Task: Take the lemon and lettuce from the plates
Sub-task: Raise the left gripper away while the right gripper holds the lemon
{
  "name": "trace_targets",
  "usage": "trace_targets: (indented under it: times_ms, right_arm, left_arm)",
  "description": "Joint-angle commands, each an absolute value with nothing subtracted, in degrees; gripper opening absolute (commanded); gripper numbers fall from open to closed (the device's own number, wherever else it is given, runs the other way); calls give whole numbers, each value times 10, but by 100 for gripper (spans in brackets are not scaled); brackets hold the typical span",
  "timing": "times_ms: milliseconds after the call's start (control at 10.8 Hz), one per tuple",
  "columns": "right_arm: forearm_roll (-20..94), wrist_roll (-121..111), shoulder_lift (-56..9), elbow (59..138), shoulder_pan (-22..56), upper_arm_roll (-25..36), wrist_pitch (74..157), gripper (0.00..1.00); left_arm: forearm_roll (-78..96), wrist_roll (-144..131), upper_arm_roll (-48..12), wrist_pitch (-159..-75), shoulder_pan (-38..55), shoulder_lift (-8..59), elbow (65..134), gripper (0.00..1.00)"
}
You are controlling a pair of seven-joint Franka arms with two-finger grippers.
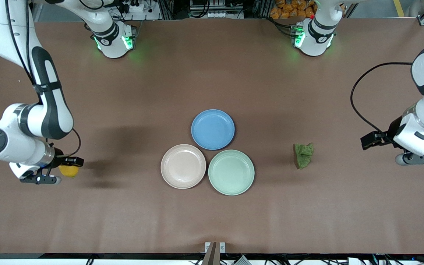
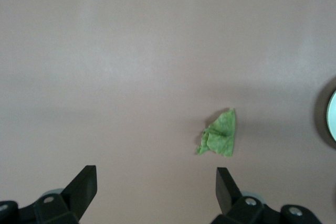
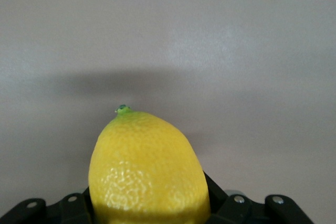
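The yellow lemon [image 1: 70, 171] is clamped in my right gripper [image 1: 66, 166], held over bare table at the right arm's end; it fills the right wrist view [image 3: 148, 169] between the jaws of that gripper [image 3: 149, 205]. The wrinkly green lettuce [image 1: 303, 155] lies on the table between the mint green plate [image 1: 231, 172] and my left gripper [image 1: 369, 141]. In the left wrist view the lettuce [image 2: 219, 136] lies ahead of the open, empty left gripper [image 2: 156, 182]. The beige-pink plate [image 1: 183, 166] and the mint plate hold nothing.
A blue plate [image 1: 212, 129] with nothing on it touches the other two plates, farther from the front camera. The mint plate's rim [image 2: 332, 115] shows at the edge of the left wrist view. Brown table [image 1: 123, 213] spreads around.
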State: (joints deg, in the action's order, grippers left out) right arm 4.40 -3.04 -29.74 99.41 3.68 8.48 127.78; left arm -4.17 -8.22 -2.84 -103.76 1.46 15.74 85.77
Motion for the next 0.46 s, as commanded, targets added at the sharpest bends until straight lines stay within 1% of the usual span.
trace_targets:
  times_ms: [0, 277, 369]
  right_arm:
    - [39, -36, -237, 1091, 33, 76, 1338, 39]
    - [39, -41, -228, 1149, 32, 76, 1411, 39]
    - [39, -55, -228, 1157, 24, 76, 1422, 39]
  left_arm:
    - [-17, -85, -31, -994, 11, 133, 872, 100]
    - [-17, -135, -40, -965, 18, 99, 887, 100]
    - [-17, -148, -50, -958, 16, 92, 889, 100]
